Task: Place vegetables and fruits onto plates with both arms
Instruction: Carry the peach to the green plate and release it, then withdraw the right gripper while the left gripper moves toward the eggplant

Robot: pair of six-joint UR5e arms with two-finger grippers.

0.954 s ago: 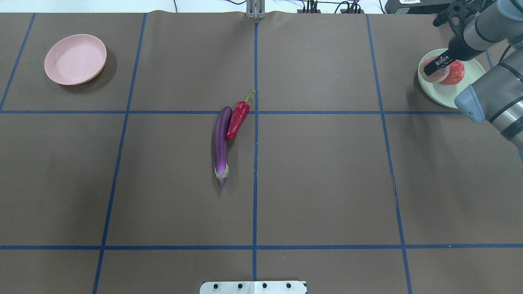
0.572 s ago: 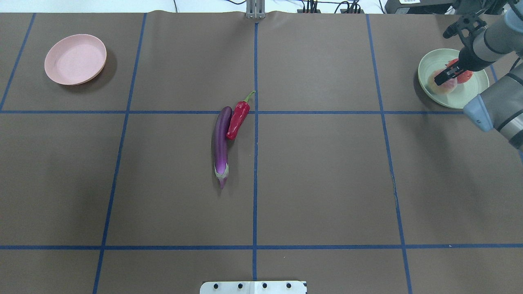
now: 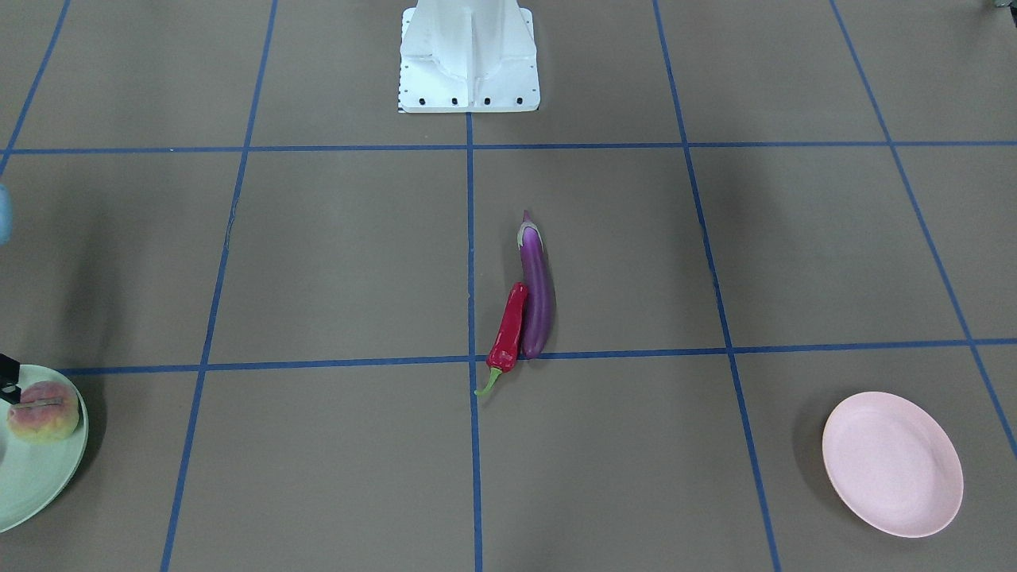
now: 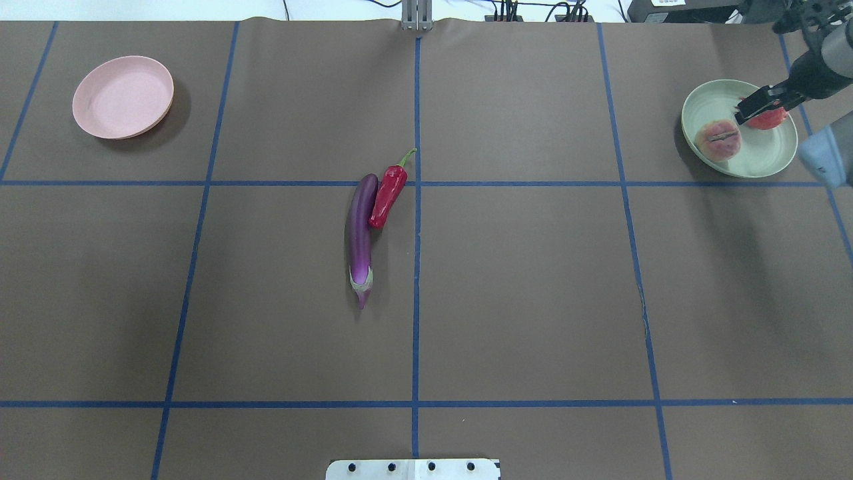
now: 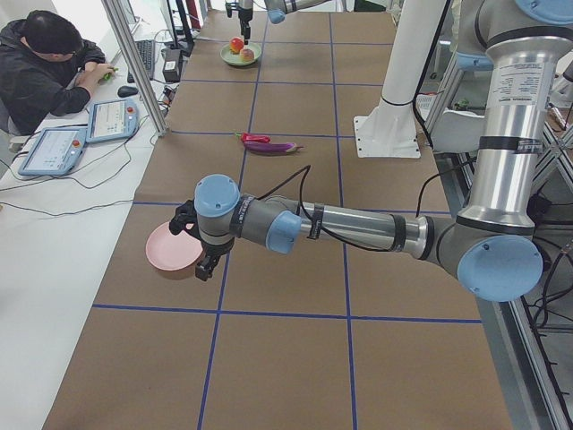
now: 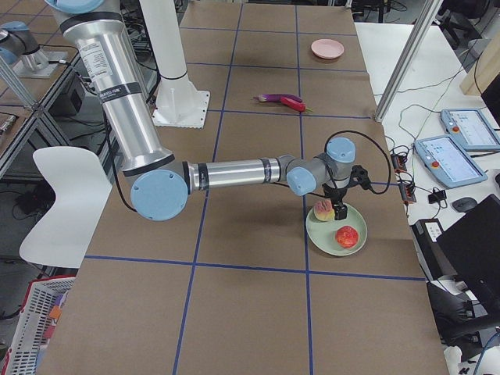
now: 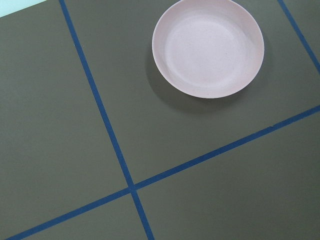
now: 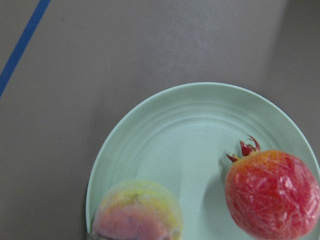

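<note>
Right hand hovers, holding nothing, over the mint-green plate at the far right of the worktop. Its fingers stand wide open. On that plate lie the peach, groove up, and the pomegranate, crown to one side; the two are close together but apart. Left hand hangs over the edge of the pink plate at the far left; it is wide open too. Near the worktop's centre the eggplant lies lengthwise, pale cap toward the robot. The chili pepper rests against its rounded end, green stem pointing away.
</note>
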